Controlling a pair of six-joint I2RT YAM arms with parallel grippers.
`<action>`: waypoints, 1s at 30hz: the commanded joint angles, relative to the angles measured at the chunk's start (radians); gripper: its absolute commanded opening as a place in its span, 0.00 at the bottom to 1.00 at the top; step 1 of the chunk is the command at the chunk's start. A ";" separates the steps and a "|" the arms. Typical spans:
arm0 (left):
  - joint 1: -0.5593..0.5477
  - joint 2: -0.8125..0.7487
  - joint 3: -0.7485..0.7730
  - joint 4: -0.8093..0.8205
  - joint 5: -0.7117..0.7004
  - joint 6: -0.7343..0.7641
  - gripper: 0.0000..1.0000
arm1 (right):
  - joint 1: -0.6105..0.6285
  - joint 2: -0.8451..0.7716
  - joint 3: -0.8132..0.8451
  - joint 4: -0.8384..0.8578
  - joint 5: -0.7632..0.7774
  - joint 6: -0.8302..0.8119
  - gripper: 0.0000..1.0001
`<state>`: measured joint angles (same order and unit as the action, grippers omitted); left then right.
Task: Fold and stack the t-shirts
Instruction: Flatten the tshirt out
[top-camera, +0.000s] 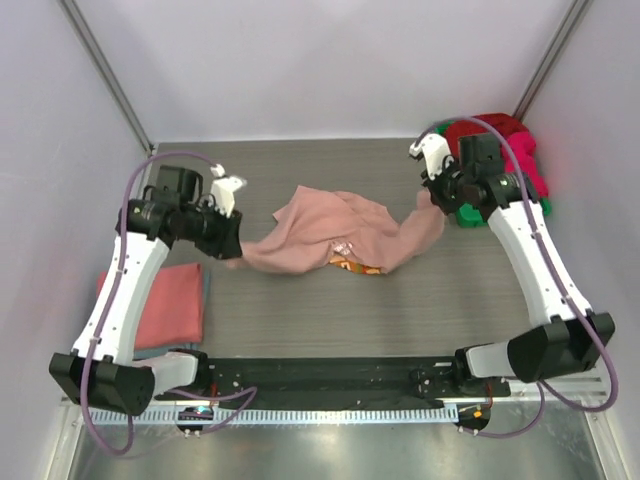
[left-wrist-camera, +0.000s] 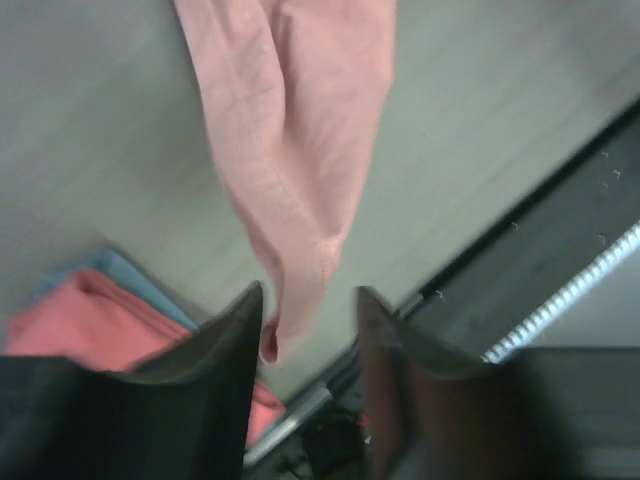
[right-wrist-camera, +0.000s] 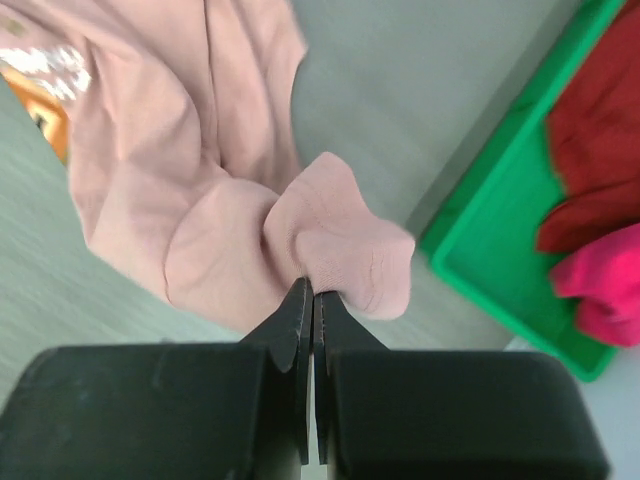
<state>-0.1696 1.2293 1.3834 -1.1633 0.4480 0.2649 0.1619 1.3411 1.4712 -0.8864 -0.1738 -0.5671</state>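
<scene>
The right gripper pinches the pale dusty-pink cloth t-shirt toward the right edge. The left gripper, parted around its tail, should let it go first.

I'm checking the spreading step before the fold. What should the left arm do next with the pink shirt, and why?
Probably open the left gripper further. Its fingers stand apart with one end of the pink t-shirt between them, unpinched, while the right gripper is shut on the other end. With that end let go, the left arm could take the crumpled cloth at another spot.
</scene>
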 joint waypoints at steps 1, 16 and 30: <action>-0.034 -0.085 -0.056 -0.007 0.048 0.034 0.48 | -0.001 0.084 -0.057 -0.013 0.063 -0.039 0.01; -0.034 0.880 0.801 -0.036 0.136 -0.076 0.62 | -0.001 0.201 0.000 -0.005 0.050 0.047 0.01; -0.014 1.255 1.034 0.134 0.216 -0.204 0.55 | -0.001 0.265 0.026 -0.002 0.062 0.062 0.01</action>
<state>-0.1867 2.4279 2.3646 -1.0775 0.6060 0.1020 0.1616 1.6035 1.4502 -0.9070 -0.1146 -0.5217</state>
